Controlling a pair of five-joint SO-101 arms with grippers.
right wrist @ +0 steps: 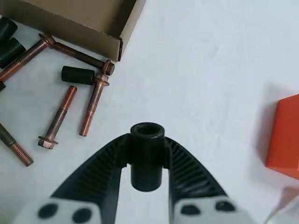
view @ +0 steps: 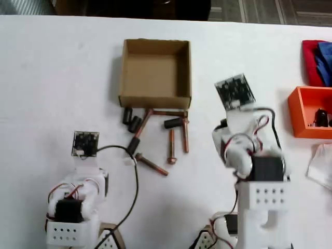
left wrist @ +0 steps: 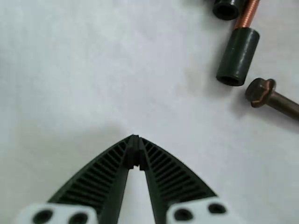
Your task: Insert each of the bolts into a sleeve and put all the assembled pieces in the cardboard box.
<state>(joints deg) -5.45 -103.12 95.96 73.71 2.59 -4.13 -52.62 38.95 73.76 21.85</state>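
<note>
Toward the far edge of the bench [view: 52, 78], middle: cardboard box [view: 155, 98], open top, brown floor showing.
loose parts: flat on the bench just on the near side of the box's front wall, between the two arms.
bolts [view: 171, 147]: copper-coloured; one along the box's front wall, two side by side pointing from far edge to near edge, one slanted, closest to the near edge.
loose sleeves [view: 126, 115]: black, short; two together by the box's left front corner; third sleeve [right wrist: 78, 74] just beside the head of one of the paired bolts.
sleeve on shank [left wrist: 238, 56]: black, lying flat, copper shank running out of one end; bolt head [left wrist: 259, 91] just beside its open mouth.
left pincer [left wrist: 134, 151]: closed tip to tip, holding nothing; over bare bench left of the parts, near the sleeve on shank.
right pincer [right wrist: 147, 144]: clamped on held sleeve [right wrist: 146, 135], black, upright, bore facing up; over bare bench right of the parts.
orange bin [view: 298, 116]: at the right edge.
cloth [view: 316, 57]: red and blue, far right corner.
cable [view: 136, 181]: black, runs from the left arm toward the near edge.
</note>
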